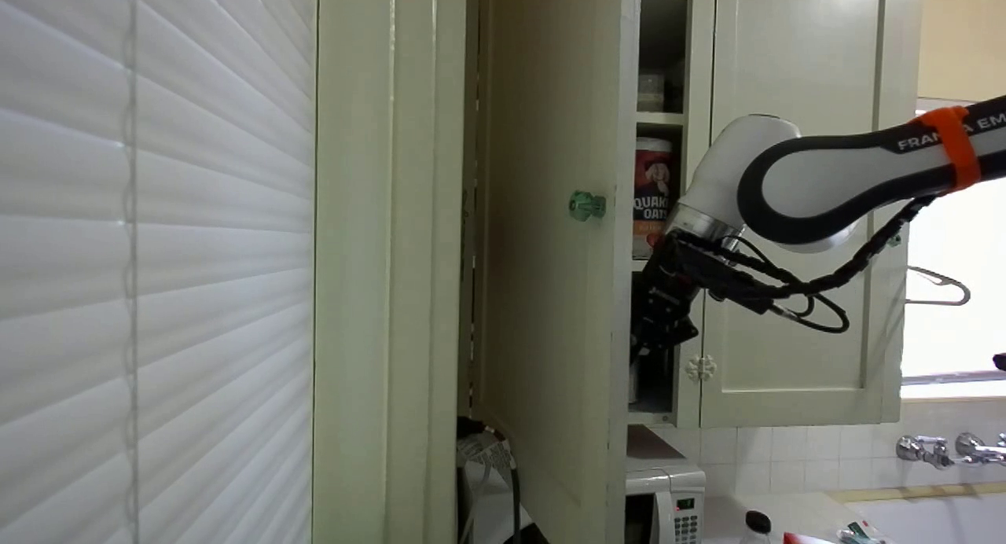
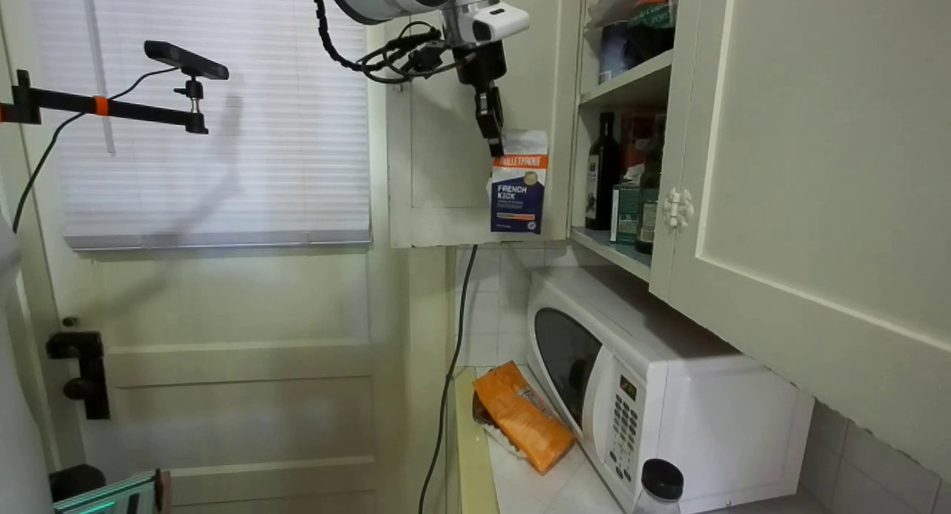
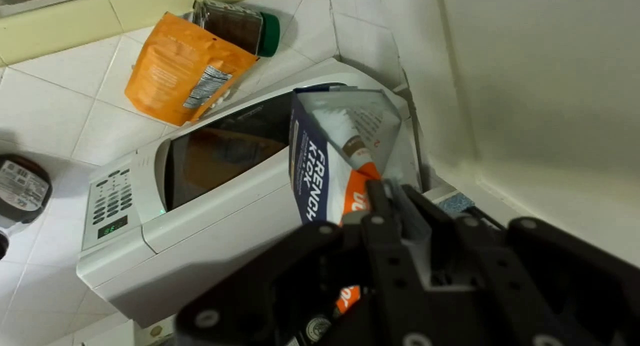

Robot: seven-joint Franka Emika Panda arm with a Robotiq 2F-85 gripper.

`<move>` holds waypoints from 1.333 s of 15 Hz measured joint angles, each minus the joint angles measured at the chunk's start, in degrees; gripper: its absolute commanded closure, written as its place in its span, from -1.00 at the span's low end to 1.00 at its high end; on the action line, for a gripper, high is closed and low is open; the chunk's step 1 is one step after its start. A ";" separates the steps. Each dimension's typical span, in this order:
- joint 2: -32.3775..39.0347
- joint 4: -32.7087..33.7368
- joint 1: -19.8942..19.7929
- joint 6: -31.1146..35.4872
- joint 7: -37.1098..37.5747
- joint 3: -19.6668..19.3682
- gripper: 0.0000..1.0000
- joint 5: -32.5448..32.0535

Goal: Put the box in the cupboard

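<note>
The box is a navy, white and orange "French Kick" package (image 2: 518, 194), hanging upright; it also shows in the wrist view (image 3: 315, 171). My gripper (image 2: 496, 146) is shut on its pale top edge, which lies between the fingers (image 3: 392, 188) in the wrist view. The cream-white cupboard (image 1: 695, 80) stands open, its panelled door (image 1: 550, 308) with the green knob (image 1: 588, 205) swung out. In an exterior view the box hangs before the open door, left of the cupboard's bottom shelf (image 2: 613, 252) and above the microwave's level. In an exterior view the door hides the box.
Bottles (image 2: 603, 172) and a green carton (image 2: 625, 213) stand on the bottom shelf. An oats canister (image 1: 652, 190) stands higher. The white microwave (image 2: 728, 425) is below the cupboard. An orange pouch (image 2: 524, 417) lies on the counter. A shut cupboard door (image 2: 825, 165) is beside the opening.
</note>
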 measured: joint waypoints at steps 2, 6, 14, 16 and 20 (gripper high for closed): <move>0.28 0.23 -0.02 -0.07 -0.01 0.01 0.74 0.12; 0.85 0.29 -0.44 -0.07 -0.05 0.39 0.94 -0.09; 3.59 13.88 -3.89 -0.08 -0.24 2.91 0.94 -12.81; 4.84 18.04 -4.36 -0.11 0.06 3.23 0.94 -15.29; 7.81 25.12 -5.36 -0.08 2.85 3.37 0.94 -22.50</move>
